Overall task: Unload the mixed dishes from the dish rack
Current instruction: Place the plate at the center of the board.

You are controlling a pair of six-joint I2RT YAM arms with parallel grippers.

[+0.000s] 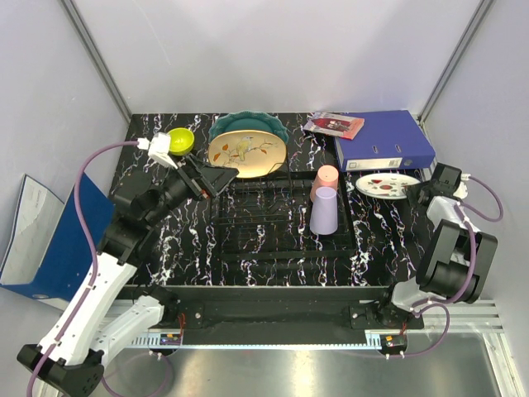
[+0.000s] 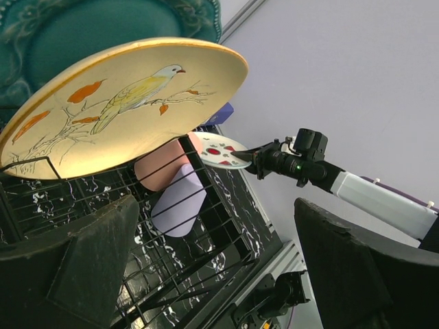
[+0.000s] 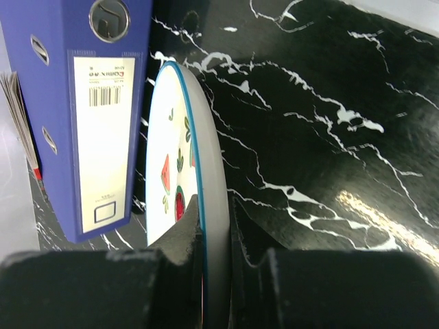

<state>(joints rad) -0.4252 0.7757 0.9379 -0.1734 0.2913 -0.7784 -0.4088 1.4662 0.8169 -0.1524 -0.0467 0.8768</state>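
The black wire dish rack (image 1: pixel 273 227) sits mid-table. At its back edge a cream-orange plate (image 1: pixel 246 153) with a bird painting leans against a teal scalloped plate (image 1: pixel 248 124). A pink cup (image 1: pixel 327 176) and a lavender cup (image 1: pixel 324 211) stand upside down at the rack's right side. A small yellow bowl (image 1: pixel 182 141) rests on the table left of the plates. My left gripper (image 1: pixel 216 178) is open, just below-left of the cream-orange plate (image 2: pixel 123 103), touching nothing. My right gripper (image 1: pixel 417 192) is shut on the rim of the white plate (image 1: pixel 387 184) with red-green marks (image 3: pixel 175 171), right of the rack.
A blue binder (image 1: pixel 384 141) lies at the back right, close behind the white plate, with a small red-patterned booklet (image 1: pixel 333 125) beside it. Another blue folder (image 1: pixel 45 240) leans outside the table's left edge. Grey walls enclose the table on three sides.
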